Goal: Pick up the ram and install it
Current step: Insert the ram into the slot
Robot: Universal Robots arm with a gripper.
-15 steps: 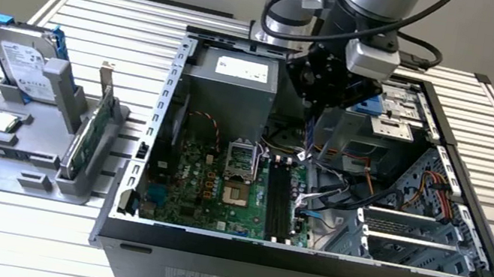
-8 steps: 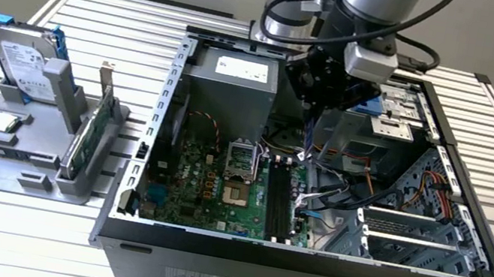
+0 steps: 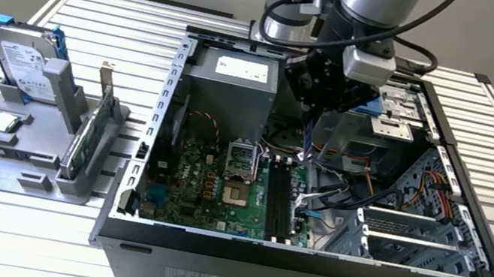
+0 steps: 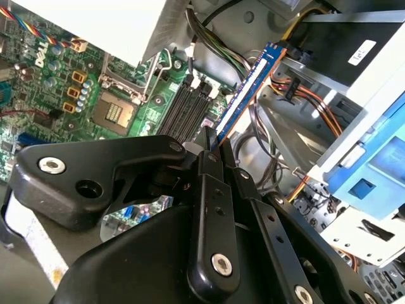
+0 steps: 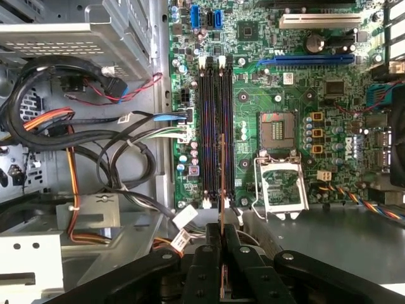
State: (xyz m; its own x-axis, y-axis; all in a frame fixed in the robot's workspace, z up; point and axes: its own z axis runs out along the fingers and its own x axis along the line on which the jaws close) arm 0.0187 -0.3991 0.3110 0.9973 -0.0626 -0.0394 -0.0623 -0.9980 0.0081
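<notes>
My gripper (image 3: 313,117) hangs inside the open computer case (image 3: 157,130), shut on the ram (image 3: 308,140). In the second wrist view the ram (image 4: 243,92) is a long, thin, bluish board sticking out from between the black fingers (image 4: 209,158). The first wrist view shows the ram (image 5: 223,183) edge-on, reaching out from my gripper (image 5: 223,235). It is held above the motherboard (image 3: 208,185), roughly in line with the dark memory slots (image 5: 215,120). These slots (image 3: 278,203) run along the board beside the CPU socket (image 5: 275,130). The ram is clear of the slots.
A grey stand (image 3: 1,148) outside the case, on the exterior view's left, holds a silver hard drive with blue rails (image 3: 26,57) and a green expansion card (image 3: 90,134). The power supply (image 3: 234,83), cable bundles (image 5: 95,152) and drive cages (image 3: 413,236) crowd the case.
</notes>
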